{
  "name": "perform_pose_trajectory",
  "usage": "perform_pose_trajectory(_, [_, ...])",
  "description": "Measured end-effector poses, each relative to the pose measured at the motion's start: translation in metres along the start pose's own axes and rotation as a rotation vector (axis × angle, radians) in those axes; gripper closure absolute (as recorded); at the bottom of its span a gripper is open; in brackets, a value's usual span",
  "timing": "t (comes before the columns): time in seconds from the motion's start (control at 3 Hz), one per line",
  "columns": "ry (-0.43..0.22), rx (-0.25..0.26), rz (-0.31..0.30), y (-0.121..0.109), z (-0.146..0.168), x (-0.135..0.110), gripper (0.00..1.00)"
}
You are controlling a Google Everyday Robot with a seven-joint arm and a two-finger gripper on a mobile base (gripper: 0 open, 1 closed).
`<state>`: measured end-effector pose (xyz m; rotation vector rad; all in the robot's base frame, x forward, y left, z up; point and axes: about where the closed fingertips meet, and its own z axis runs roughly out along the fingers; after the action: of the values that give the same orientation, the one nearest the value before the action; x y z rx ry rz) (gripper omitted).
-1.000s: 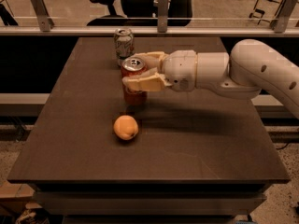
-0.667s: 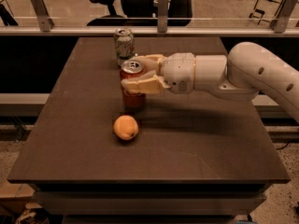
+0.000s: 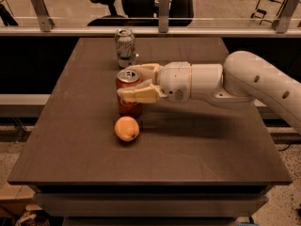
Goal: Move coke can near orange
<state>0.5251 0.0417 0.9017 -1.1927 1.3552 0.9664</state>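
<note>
The red coke can (image 3: 128, 103) stands upright on the dark table (image 3: 188, 145), just behind the orange (image 3: 126, 128) with a small gap between them. My gripper (image 3: 135, 83) reaches in from the right and is shut on the coke can's upper half, one tan finger (image 3: 139, 94) across its front and the other behind it. The orange rests on the table in front of the can, to the left of centre.
A white-and-green can (image 3: 125, 47) stands upright behind the coke can near the table's far edge. My white arm (image 3: 244, 81) spans the right half of the table. A railing and office chairs lie beyond the far edge.
The gripper and the coke can have shifted slightly left and toward the orange. The orange and the white-and-green can have not moved.
</note>
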Motion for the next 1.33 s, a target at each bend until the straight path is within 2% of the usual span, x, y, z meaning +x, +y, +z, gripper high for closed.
perform_pose_trajectory(0.33, [0.0,-0.003,-0.003,0.0007,0.0016,-0.0012,0.83])
perform_pose_trajectory(1.33, [-0.001,-0.015,-0.007,0.0044,0.0074,-0.0039,0.13])
